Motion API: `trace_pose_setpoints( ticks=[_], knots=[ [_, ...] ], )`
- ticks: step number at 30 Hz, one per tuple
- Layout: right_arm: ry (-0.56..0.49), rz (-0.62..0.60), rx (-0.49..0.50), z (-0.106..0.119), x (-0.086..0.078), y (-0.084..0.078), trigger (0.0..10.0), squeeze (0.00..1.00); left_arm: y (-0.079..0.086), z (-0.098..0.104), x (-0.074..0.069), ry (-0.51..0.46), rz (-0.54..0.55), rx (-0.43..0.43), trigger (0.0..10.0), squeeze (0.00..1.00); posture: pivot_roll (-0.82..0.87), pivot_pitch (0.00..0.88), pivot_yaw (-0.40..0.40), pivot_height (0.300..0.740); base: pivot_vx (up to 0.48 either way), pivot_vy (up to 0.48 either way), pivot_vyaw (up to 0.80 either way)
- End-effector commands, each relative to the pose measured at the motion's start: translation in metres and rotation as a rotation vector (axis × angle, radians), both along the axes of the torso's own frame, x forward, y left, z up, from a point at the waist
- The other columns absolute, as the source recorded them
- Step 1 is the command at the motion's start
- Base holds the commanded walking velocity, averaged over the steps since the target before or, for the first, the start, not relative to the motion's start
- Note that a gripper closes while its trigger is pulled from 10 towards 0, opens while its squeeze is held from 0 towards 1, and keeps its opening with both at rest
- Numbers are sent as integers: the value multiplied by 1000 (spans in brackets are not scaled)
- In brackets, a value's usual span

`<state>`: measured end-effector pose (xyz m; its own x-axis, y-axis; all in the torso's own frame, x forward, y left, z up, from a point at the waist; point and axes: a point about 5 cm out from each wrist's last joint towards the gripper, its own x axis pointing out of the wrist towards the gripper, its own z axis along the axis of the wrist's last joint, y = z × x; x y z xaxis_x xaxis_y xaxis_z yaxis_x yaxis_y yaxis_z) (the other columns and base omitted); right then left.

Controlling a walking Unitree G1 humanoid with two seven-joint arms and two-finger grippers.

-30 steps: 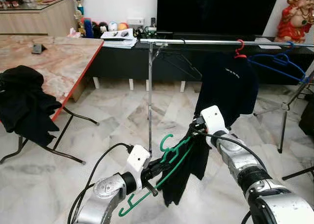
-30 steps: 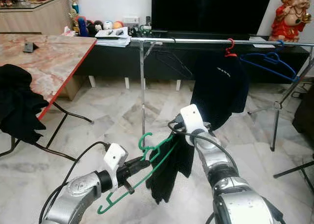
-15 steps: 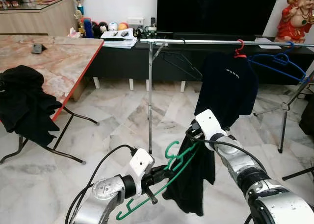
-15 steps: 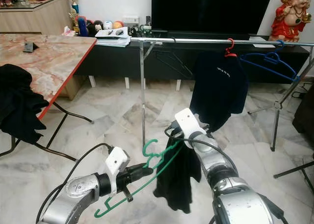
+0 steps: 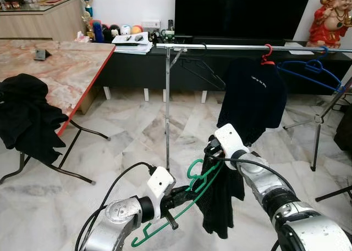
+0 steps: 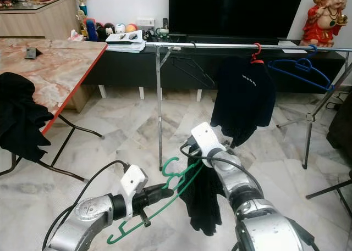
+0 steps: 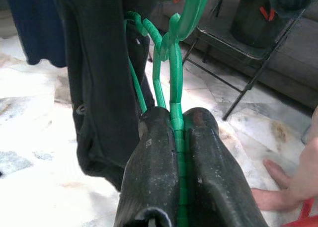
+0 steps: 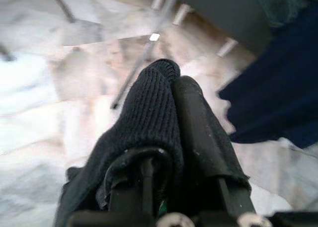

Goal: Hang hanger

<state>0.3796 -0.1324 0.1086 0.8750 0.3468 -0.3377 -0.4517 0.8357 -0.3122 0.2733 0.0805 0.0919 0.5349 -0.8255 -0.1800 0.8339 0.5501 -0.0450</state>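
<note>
Gripping the green hanger (image 5: 181,204) low over the marble floor (image 5: 121,146), the left gripper (image 7: 174,137) had its two black fingers (image 7: 149,172) pressed tight on the hanger's thin bar. The hanger slanted up from that grip toward the right gripper (image 8: 171,95), its hook end near the right wrist. A black garment (image 5: 223,199) hung from the right gripper, whose fingers were closed on a fold of the dark knit cloth; the cloth draped over one finger and trailed down beside the hanger. Both arms met in front of the robot, short of the clothes rail (image 5: 220,46), which ran across the room at the far side. On that rail hung a black shirt (image 5: 254,100) on a red hanger (image 5: 268,56), with a blue hanger (image 5: 311,70) further along. To the left, a black cloth (image 5: 27,116) lay over the edge of the marble-topped table (image 5: 60,64). In the left wrist view, a person's hand (image 7: 293,182) rested near the floor.
</note>
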Motion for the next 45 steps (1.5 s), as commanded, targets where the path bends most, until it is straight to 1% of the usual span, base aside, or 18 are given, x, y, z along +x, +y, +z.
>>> trace_pose_setpoints(
  ticks=[1, 4, 8, 9, 10, 11, 12, 15, 16, 17, 21, 26, 29, 32, 35, 38, 42, 45],
  knots=[
    [-19, 94, 35, 6, 0, 15, 10000, 0, -8, -1, 5, -49, 15, 48, 10000, 0, 89, 7, -60, 740, 0, 0, 0],
    [-5, 112, 67, 3, -2, 23, 10000, 0, -3, -1, 19, -88, 155, 63, 10000, 0, 85, 8, -62, 740, 0, 0, 0],
    [2, 99, 121, 3, -3, 26, 10000, 0, 0, 3, 24, -103, 222, 30, 10000, 0, 84, 9, -62, 740, 0, 0, 0],
    [-1, 92, 138, 3, -3, 28, 10000, 0, 2, 4, 26, -112, 248, 18, 10000, 0, 83, 9, -62, 740, 0, 0, 0],
    [-4, 61, 162, 1, -4, 28, 10000, 0, 7, 7, 31, -127, 326, -5, 10000, 0, 81, 10, -62, 740, 0, 0, 0],
    [-4, 61, 162, 1, -4, 28, 10000, 0, 7, 7, 31, -127, 326, -5, 10000, 0, 81, 10, -62, 740, 0, 0, 0],
    [-20, -22, 161, 0, -3, 24, 10000, 0, 10, 8, 34, -130, 366, -9, 10000, 0, 82, 10, -63, 740, 0, 0, 0],
    [-33, -165, 171, -1, 0, 11, 10000, 0, 12, 6, 35, -124, 380, 14, 10000, 0, 78, 11, -62, 740, 0, 0, 0],
    [-33, -165, 171, -1, 0, 11, 10000, 0, 12, 6, 35, -124, 380, 14, 10000, 0, 78, 11, -62, 740, 0, 0, 0],
    [-41, -230, 172, -1, 0, 3, 10000, 0, 14, 3, 34, -123, 385, 31, 10000, 0, 78, 11, -62, 740, 0, 0, 0],
    [-74, -302, 163, 5, 4, -10, 10000, 0, 21, -1, 36, -118, 432, 62, 10000, 0, 78, 10, -64, 740, 0, 0, 0],
    [-107, -330, 151, 13, 8, -16, 10000, 0, 27, -6, 37, -110, 439, 96, 10000, 0, 81, 9, -65, 740, 0, 0, 0],
    [-97, -309, 165, 13, 7, -11, 10000, 0, 27, -5, 37, -111, 439, 87, 10000, 0, 81, 9, -65, 740, 0, 0, 0],
    [-75, -251, 175, 8, 5, 1, 10000, 0, 22, -3, 37, -110, 411, 53, 10000, 0, 80, 8, -63, 740, 0, 0, 0],
    [-76, -206, 175, 7, 3, 10, 10000, 0, 14, 0, 32, -98, 343, -13, 10000, 0, 80, 8, -62, 740, 0, 0, 0],
    [-92, -185, 163, 10, 4, 11, 10000, 0, 8, 3, 26, -79, 270, -61, 10000, 0, 81, 8, -62, 740, 0, 0, 0],
    [-113, -171, 148, 17, 8, 11, 10000, 0, 5, 2, 20, -52, 187, -72, 10000, 0, 82, 4, -63, 740, 0, 0, 0],
    [-139, -160, 106, 25, 12, 8, 10000, 0, 8, -3, 14, -24, 135, -31, 10000, 0, 84, 3, -64, 740, 0, 0, 0]
  ],
)
